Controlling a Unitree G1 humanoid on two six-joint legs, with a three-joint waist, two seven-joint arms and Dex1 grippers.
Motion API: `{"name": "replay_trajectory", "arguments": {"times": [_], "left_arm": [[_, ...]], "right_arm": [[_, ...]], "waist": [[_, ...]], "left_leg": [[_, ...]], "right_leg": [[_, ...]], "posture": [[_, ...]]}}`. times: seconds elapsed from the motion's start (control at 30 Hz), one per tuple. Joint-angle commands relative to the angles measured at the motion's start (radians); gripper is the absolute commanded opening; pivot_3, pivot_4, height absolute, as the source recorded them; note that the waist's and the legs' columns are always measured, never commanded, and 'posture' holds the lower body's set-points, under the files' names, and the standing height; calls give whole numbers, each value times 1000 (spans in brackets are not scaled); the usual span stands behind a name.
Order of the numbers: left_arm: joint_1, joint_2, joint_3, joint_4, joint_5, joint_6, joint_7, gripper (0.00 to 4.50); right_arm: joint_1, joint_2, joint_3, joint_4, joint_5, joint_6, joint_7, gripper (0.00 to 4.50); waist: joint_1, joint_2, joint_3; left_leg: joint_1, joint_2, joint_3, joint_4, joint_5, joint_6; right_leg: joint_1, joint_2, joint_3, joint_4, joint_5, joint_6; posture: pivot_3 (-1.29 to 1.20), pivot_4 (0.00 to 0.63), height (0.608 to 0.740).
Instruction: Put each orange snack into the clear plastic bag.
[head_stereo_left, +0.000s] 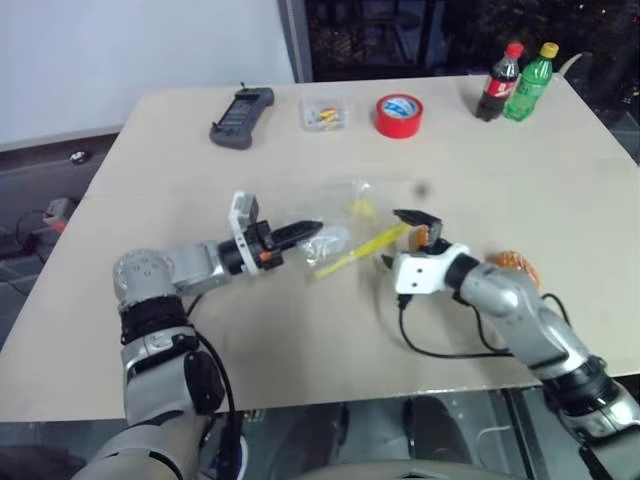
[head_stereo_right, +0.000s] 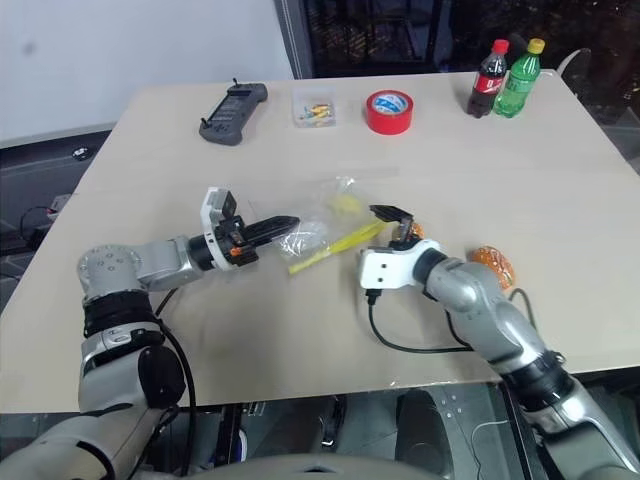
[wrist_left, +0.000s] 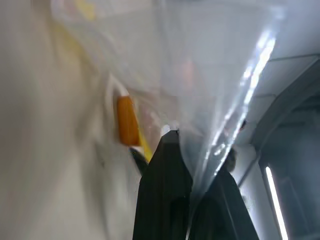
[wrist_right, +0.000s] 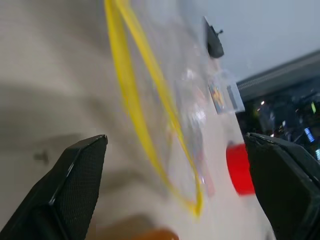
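Beige table (head_stereo_left: 560, 200) under left tool (head_stereo_left: 318, 229) clamped on clear plastic bag (head_stereo_left: 345, 215); right tool (head_stereo_left: 400, 238) spread apart.

**Beige table and its load**

A wide beige tabletop (head_stereo_right: 560, 170) carries, along its far edge, a dark grey handheld controller (head_stereo_right: 233, 113), a small clear rigid box of colourful bits (head_stereo_right: 315, 110), a red tape roll (head_stereo_right: 388, 111), and two bottles standing just beside each other, one red-capped cola (head_stereo_right: 486, 80), one green with yellow cap (head_stereo_right: 518, 78). Nearer, one orange speckled snack (head_stereo_right: 493, 263) lies on the tabletop beside a black cable (head_stereo_right: 410, 345).
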Motion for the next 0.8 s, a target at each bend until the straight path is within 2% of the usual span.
{"name": "replay_trajectory", "arguments": {"times": [0.03,0.07,0.13,0.2,0.23,0.27,0.33,0.4,0.43,0.47,0.6,0.63,0.67,0.73,0.8], "left_arm": [[-20,5,24,-24,-54,15,26,77],[-21,8,22,-22,-62,15,32,77],[-26,17,22,-16,-77,15,39,0],[-36,25,30,-6,-85,15,44,0],[-39,26,34,-2,-84,15,47,0],[-42,27,36,-1,-79,15,49,0],[-47,28,39,1,-74,15,50,0],[-56,29,47,2,-72,9,51,0],[-55,30,39,-24,-62,-23,45,0],[-50,30,26,-55,-44,-62,41,0],[7,66,-76,-221,66,-244,1,0],[30,82,-113,-281,85,-269,-22,515],[89,140,-215,-407,162,-357,-79,660],[180,212,-342,-575,295,-512,-122,1444],[280,277,-447,-705,482,-743,-138,2141]], "right_arm": [[-70,54,8,82,-66,-34,-83,4500],[-91,74,5,117,-73,-32,-99,4500],[-124,104,-13,173,-69,-27,-121,3951],[-139,112,-28,204,-62,-29,-128,3063],[-144,115,-37,216,-57,-30,-132,2770],[-149,114,-44,228,-47,-33,-128,2208],[-155,112,-57,244,-29,-37,-119,1376],[-162,113,-76,253,-7,-27,-106,769],[-170,118,-91,256,8,-11,-101,263],[-181,124,-107,259,26,7,-92,21],[-258,139,-143,302,98,46,-37,21],[-283,141,-150,322,119,54,-21,0],[-323,147,-157,359,143,66,4,0],[-390,153,-164,433,174,74,38,0],[-461,163,-173,523,194,96,59,0]], "waist": [[0,0,0],[-1,0,0],[-1,0,0],[0,0,0],[1,0,0],[1,0,0],[0,0,0],[-1,0,0],[-1,0,0],[-3,0,0],[-17,-1,0],[-23,-1,0],[-27,-1,0],[-33,-1,1],[-37,-1,1]], "left_leg": [[0,0,0,0,0,0],[0,0,0,0,0,0],[0,0,0,0,1,-1],[0,1,-1,0,1,-2],[0,1,-1,0,1,-2],[0,1,-2,0,1,-2],[0,0,-2,0,1,-2],[0,0,-2,0,1,-2],[0,1,-2,0,1,-2],[0,1,-2,0,1,-2],[0,1,-1,0,1,-2],[0,2,-1,0,1,-2],[0,2,0,-1,1,-2],[0,3,3,-3,1,-3],[0,4,5,-4,1,-3]], "right_leg": [[0,0,0,0,0,0],[0,0,0,0,0,-1],[0,1,0,0,1,-2],[0,2,0,1,1,-2],[0,2,0,1,1,-2],[0,2,0,1,1,-2],[0,2,0,0,1,-2],[0,2,0,0,1,-2],[0,2,0,0,1,-2],[0,2,0,0,1,-2],[0,2,0,0,2,-3],[0,2,0,0,2,-4],[0,2,1,0,2,-4],[-2,3,3,0,3,-5],[-3,3,5,-1,4,-6]], "posture": [[0,150,740],[0,150,740],[0,150,740],[0,150,740],[0,150,740],[0,150,740],[0,150,740],[0,150,740],[0,150,740],[0,150,740],[0,150,740],[0,150,740],[0,150,740],[0,150,740],[0,150,740]]}}
